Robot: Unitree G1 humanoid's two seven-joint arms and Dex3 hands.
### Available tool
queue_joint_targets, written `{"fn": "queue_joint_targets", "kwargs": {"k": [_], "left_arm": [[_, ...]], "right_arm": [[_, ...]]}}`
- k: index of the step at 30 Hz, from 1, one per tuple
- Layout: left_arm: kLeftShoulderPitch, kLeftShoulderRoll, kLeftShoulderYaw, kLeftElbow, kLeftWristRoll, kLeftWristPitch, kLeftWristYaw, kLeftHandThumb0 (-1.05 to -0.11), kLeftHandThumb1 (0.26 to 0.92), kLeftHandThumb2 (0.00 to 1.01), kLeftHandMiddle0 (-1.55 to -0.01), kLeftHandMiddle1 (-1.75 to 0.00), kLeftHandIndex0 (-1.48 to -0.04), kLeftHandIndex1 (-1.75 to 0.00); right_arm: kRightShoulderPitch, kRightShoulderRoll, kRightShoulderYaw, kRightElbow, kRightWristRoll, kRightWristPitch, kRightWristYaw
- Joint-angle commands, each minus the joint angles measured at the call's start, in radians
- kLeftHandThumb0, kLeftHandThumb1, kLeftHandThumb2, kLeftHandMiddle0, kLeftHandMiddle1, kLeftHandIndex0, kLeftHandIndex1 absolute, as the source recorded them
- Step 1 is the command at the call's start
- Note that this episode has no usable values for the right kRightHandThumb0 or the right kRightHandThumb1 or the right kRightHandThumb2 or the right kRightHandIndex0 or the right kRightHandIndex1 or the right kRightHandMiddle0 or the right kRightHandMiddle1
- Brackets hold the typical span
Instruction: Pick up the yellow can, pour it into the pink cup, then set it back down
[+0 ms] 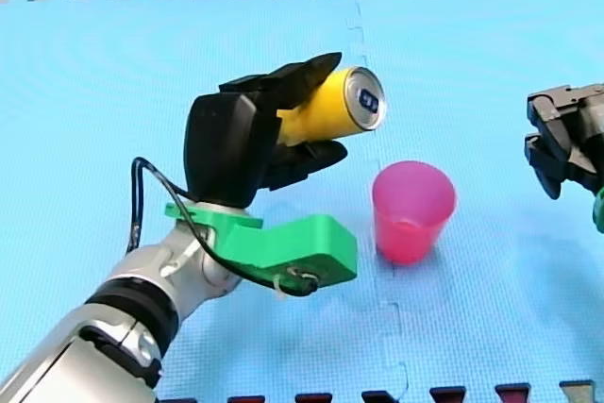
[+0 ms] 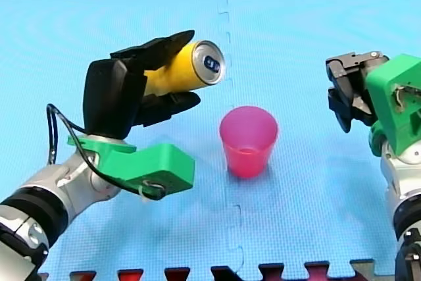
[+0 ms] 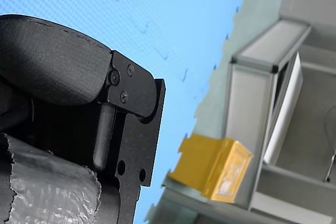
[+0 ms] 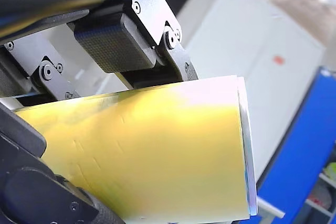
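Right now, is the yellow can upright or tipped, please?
Tipped: left hand holds yellow can sideways, top toward pink cup; right hand at right.

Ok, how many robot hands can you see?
2. The left hand grips the tilted yellow can left of the pink cup; the right hand, empty, is right of the cup.

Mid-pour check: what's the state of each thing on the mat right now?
Yellow metal can, raised and tipped sideways, top end toward the cup, gripped by left hand.
Pink plastic cup, upright on the blue foam mat, untouched.
Right hand, open, holding nothing, at the mat's right side.
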Motion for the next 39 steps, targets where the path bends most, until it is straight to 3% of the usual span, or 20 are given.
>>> {"fn": "queue_joint_targets", "kwargs": {"k": [1,8,13,19,34,39], "left_arm": [[0.049,-0.035,0.134,-0.013,-0.149,-0.063,-0.099,-0.353,0.752,0.00,-1.20,0.00,-1.14,-0.01],[0.076,-0.062,0.209,-0.023,-0.237,-0.091,-0.208,-0.371,0.785,0.01,-1.20,0.00,-1.20,-0.02],[0.101,-0.097,0.322,-0.035,-0.376,-0.126,-0.401,-0.379,0.800,0.01,-1.18,0.00,-1.19,-0.01],[0.119,-0.137,0.432,-0.042,-0.518,-0.121,-0.597,-0.394,0.808,0.01,-1.22,-0.02,-1.19,0.00],[0.194,-0.163,0.618,-0.069,-0.668,-0.116,-0.806,-0.375,0.821,0.00,-1.23,-0.01,-1.18,0.00],[0.236,-0.150,0.648,-0.102,-0.681,-0.117,-0.823,-0.373,0.820,0.00,-1.25,-0.01,-1.18,0.00]], "right_arm": [[-0.002,-0.007,-0.014,-0.004,0.018,0.013,0.004],[-0.001,-0.014,-0.013,-0.005,0.013,0.021,0.005],[-0.001,-0.014,-0.012,-0.005,0.012,0.026,-0.001],[-0.004,-0.018,-0.011,-0.005,0.011,0.032,0.001],[-0.005,-0.027,-0.019,-0.003,0.023,0.049,0.012],[-0.006,-0.035,-0.025,-0.002,0.030,0.053,0.021]]}}
